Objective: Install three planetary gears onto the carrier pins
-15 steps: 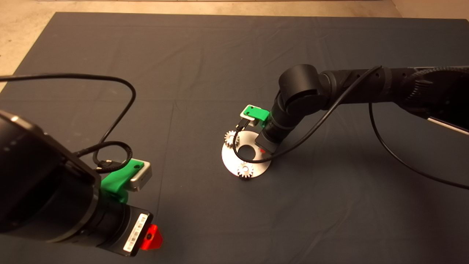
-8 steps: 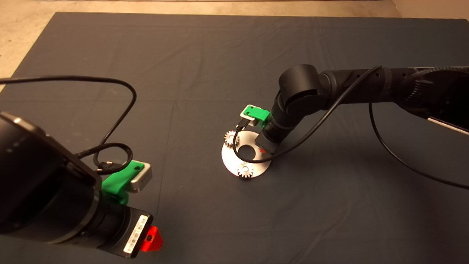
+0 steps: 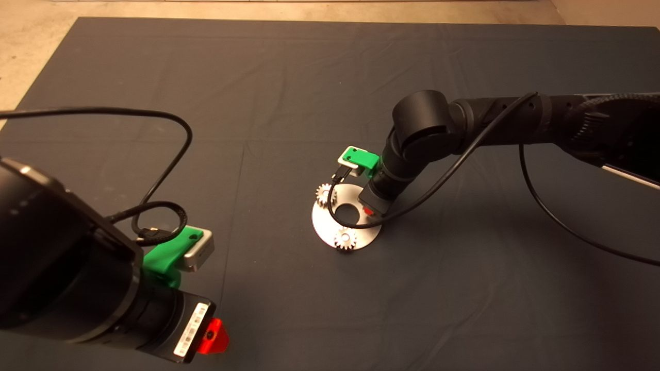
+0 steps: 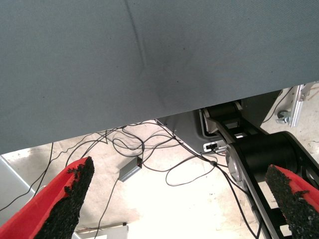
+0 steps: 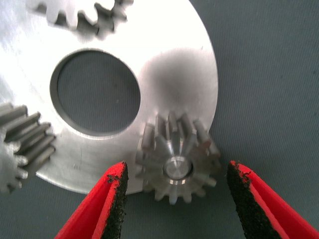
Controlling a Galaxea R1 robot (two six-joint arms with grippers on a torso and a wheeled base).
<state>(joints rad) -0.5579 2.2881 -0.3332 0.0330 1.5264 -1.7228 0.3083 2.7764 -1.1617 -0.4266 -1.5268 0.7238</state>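
Carrier plate (image 3: 320,226): flat round silver disc with large central hole, lying on the dark mat (image 3: 289,77) near its middle; also seen close up in the right wrist view (image 5: 164,59).

Planetary gears on plate: three visible in the right wrist view, each at the rim of the disc.

Third gear (image 5: 177,157): seated over a carrier pin (image 5: 177,167), whose bright end shows through the centre hole; lies between the red fingers, touching neither pad.

Second gear (image 5: 22,144): at the plate's edge, teeth overhanging the rim; pin not visible in this view.

First gear (image 5: 87,15): cut off by the picture edge, on the far side of the central hole.

Head view of gears: two in sight, one at the far-left rim (image 3: 325,194), one at the near rim (image 3: 345,239); third hidden beneath the right arm.

Right gripper (image 5: 175,199): directly above the plate, fingers partly open to either side of the third gear, holding nothing.

Left gripper (image 4: 179,199): parked at the lower left of the mat, fingers wide apart, empty; floor and cables beyond the mat edge in its view.

Progress (judgement): all three gears apparently placed; full seating of the two outer ones not confirmable; remaining work apparently limited to lifting the right gripper clear.
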